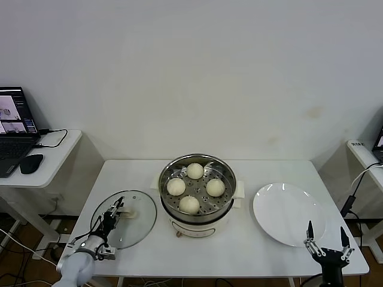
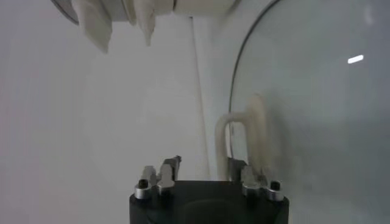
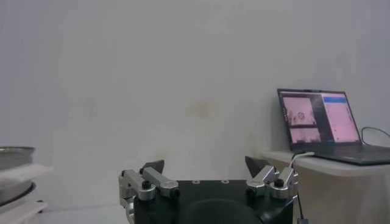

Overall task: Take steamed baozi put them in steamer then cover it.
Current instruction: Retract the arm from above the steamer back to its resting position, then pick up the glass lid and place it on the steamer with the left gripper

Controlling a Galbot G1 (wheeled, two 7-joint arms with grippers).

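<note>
Showing no readable writing (laptop [image 1: 15, 128] screen blurred), cover [image 1: 124, 226] sits flat.

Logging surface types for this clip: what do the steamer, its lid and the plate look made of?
Steamer: polished metal, probably stainless steel; it mirrors the room.
Lid: clear glass, since the table shows through; cream handle, likely plastic.
Plate: glossy white, likely ceramic or melamine.
</note>
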